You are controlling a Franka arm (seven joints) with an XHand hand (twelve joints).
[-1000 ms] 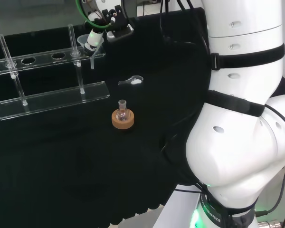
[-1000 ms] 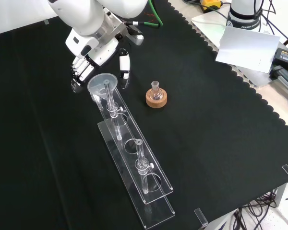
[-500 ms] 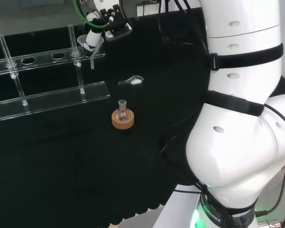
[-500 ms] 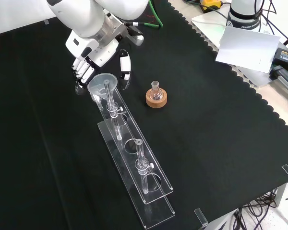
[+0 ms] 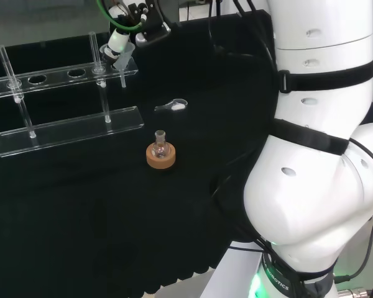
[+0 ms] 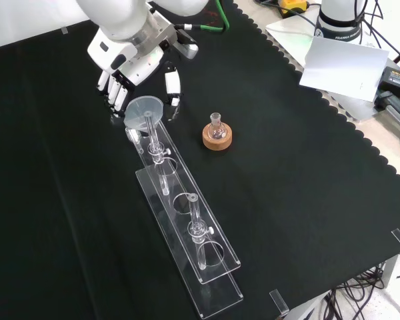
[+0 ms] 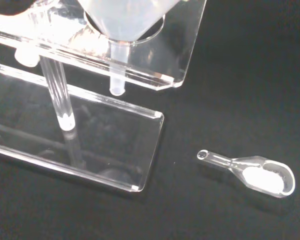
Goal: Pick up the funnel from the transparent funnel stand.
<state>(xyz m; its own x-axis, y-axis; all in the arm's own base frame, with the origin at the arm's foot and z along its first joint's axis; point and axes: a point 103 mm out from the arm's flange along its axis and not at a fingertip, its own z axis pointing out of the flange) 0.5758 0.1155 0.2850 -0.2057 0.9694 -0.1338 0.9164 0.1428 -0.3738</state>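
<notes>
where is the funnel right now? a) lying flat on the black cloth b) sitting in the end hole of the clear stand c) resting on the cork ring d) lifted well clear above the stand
b: the funnel sits in the end hole of the clear stand, its stem poking down through the top plate, with the hand right beside its rim.

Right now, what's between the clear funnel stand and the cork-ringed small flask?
Bare black cloth between stand and flask in the front view.
</notes>
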